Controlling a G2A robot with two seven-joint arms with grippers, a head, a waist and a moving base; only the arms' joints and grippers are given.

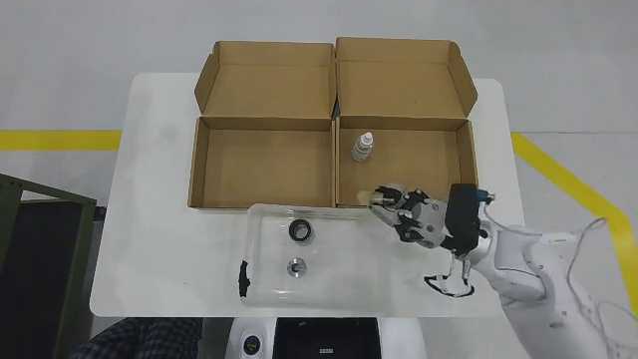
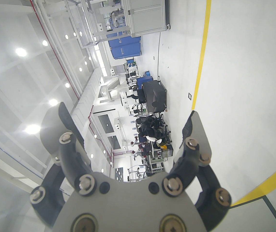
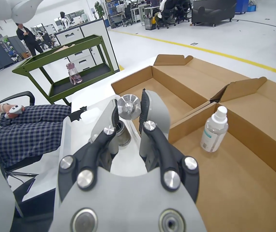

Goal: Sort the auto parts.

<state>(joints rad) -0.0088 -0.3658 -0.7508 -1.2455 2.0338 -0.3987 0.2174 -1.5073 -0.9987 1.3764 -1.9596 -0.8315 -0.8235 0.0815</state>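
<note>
Your right gripper (image 3: 128, 108) is closed on a small bulb-like part with a round silver metal base and a yellowish end. The two fingers (image 3: 150, 112) press its sides, with only a small gap between them, as wide as the part. In the top view this gripper (image 1: 384, 199) is above the place where the tray's 2 o'clock corner meets the near wall of the right box (image 1: 419, 165). I cannot tell whether the part is over the tray or over the box.

Your left gripper (image 2: 128, 112) is wide open and holds nothing. It points away from the table, toward the room.

The table (image 1: 159, 209) is white. At its 12 o'clock side two cardboard boxes stand side by side, touching, with their lids folded back. The left box (image 1: 264, 165) has a bare floor. In the right box a bottle (image 1: 363, 146) stands upright near the 10 o'clock corner. In the right wrist view the bottle (image 3: 214, 131) is clear with a white cap and is apart from the gripper.

The tray (image 1: 339, 284) is clear plastic and lies at 6 o'clock from the boxes, just beside their near walls. Two parts lie in it. A dark ring (image 1: 301, 229) is at 12 o'clock of a small nut (image 1: 296, 266), which is of grey metal. They are near each other and do not touch.
</note>
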